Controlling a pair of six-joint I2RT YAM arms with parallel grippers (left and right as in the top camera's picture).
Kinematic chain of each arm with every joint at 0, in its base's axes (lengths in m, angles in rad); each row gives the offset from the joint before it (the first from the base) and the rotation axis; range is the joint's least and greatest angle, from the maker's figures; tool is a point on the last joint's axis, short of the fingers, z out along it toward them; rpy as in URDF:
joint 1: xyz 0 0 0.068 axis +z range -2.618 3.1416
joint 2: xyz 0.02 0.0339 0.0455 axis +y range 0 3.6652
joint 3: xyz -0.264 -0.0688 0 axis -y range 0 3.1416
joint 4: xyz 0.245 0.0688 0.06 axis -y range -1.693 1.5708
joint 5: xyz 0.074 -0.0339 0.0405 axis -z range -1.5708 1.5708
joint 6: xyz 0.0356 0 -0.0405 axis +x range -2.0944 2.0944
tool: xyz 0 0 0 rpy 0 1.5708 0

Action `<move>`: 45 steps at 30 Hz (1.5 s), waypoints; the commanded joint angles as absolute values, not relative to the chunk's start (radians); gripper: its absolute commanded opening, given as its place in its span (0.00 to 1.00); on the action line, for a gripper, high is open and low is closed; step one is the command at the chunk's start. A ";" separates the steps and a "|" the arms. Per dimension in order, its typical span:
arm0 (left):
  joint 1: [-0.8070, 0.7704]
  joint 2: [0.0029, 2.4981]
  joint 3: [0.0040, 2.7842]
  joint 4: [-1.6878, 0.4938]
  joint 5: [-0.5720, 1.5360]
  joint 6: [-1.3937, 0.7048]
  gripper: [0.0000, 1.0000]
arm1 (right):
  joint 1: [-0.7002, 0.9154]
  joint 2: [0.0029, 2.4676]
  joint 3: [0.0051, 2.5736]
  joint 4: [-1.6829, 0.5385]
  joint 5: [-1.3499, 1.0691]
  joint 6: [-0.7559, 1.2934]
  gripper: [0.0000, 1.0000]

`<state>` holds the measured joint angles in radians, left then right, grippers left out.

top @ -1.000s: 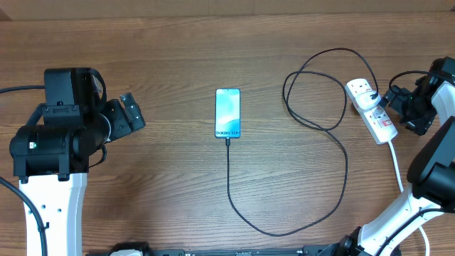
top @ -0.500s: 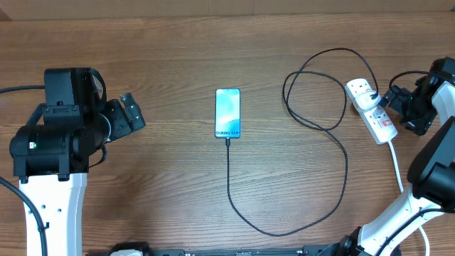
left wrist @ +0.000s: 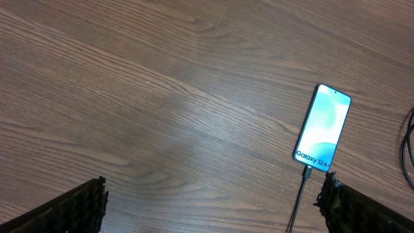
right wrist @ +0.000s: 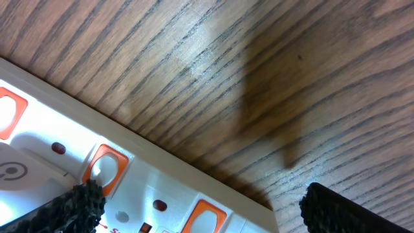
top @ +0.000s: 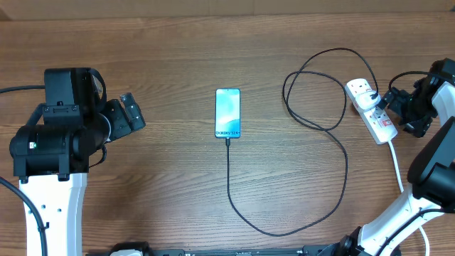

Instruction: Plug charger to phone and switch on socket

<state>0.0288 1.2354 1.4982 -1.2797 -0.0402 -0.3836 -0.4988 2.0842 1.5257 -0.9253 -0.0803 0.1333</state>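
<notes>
Overhead: phone lying mid-table, right gripper working at the socket

The phone (top: 227, 112) is lying flat, screen up, near the middle of the table (top: 163, 192). Its long axis is running from far edge to near edge, with the "Galaxy S24+" end pointing toward the robot. The charger (top: 229, 181) is meeting that end, trailing toward the robot, curving right and looping up to the socket (top: 382, 126). The socket is lying diagonally at the far right, its white cord end pointing toward the robot. The right gripper (right wrist: 198, 191) is hovering over the socket's red switches with fingers spread. The left gripper (left wrist: 213, 188) is hanging wide apart, holding nothing, well left of the phone.
</notes>
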 commanded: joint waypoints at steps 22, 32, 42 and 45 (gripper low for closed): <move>0.033 1.239 1.502 -1.282 -0.033 -0.366 1.00 | -0.543 2.090 1.551 -0.903 -0.136 0.190 1.00; 0.033 1.239 1.502 -1.282 -0.033 -0.366 1.00 | -0.543 2.090 1.496 -0.880 -0.137 0.185 1.00; 0.033 1.239 1.502 -1.282 -0.033 -0.366 1.00 | -0.539 2.090 1.495 -0.868 -0.136 0.186 1.00; 0.033 1.239 1.502 -1.282 -0.033 -0.366 1.00 | -0.526 2.090 1.495 -0.863 -0.136 0.186 1.00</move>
